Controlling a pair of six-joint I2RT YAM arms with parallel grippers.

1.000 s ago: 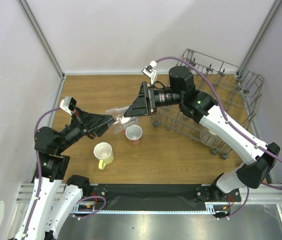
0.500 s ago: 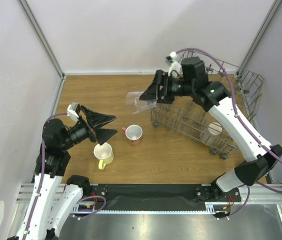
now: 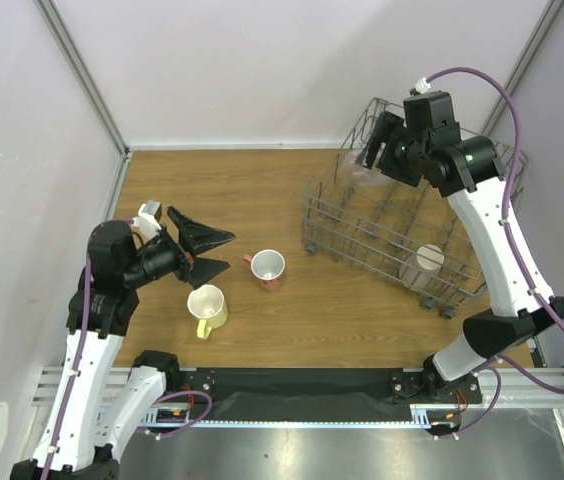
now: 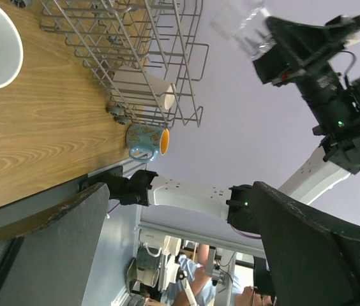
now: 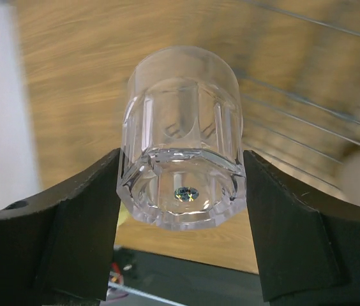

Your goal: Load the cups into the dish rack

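Up at the far right, the right gripper (image 5: pixel 181 175) is clamped on the small clear glass (image 5: pixel 180 95), one finger on each side, above the dish rack's (image 3: pixel 382 225) far-left corner. The left gripper (image 3: pixel 212 252) hangs with its jaws spread wide, just left of the salmon-pink mug (image 3: pixel 268 267).

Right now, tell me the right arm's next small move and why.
Probably lower the clear glass straight down into the dish rack before opening. The right gripper holds the glass between its fingers above the rack's far-left corner, so releasing here would likely drop it. A beige cup already sits in the rack's near-right part, apart from that corner.
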